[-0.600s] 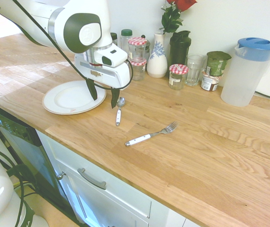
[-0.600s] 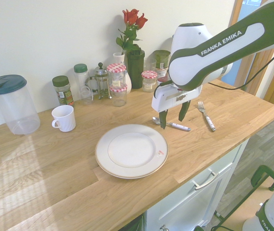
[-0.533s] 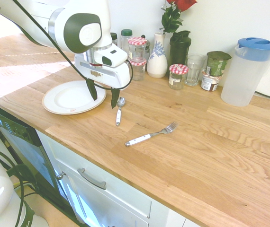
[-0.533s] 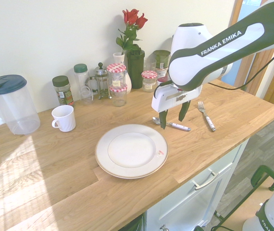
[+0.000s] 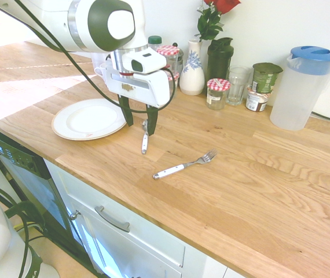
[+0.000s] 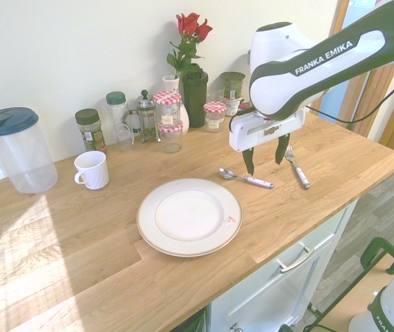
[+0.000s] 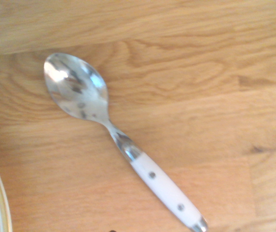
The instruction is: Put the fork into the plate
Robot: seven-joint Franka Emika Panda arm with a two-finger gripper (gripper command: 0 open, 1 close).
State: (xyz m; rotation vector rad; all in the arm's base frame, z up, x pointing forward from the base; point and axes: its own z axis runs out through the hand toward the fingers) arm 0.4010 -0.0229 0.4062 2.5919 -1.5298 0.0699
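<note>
Both exterior views are bright and slightly washed out, with daylight falling across the wooden countertop (image 6: 66, 228) in a pale patch at one end; that patch blows out to near white in the first exterior view. The white wall (image 6: 66, 48) is evenly lit. Shadows are soft and short. Straight edges bow a little toward the corners in the 2 wide-angle pictures. The wrist view is mildly soft, and the spoon (image 7: 114, 137) bowl carries bright glare.

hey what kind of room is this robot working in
Most likely a home kitchen: a wooden countertop over white cabinet drawers, with a plate, fork and spoon laid out, and jam jars and a water jug along the wall.
</note>
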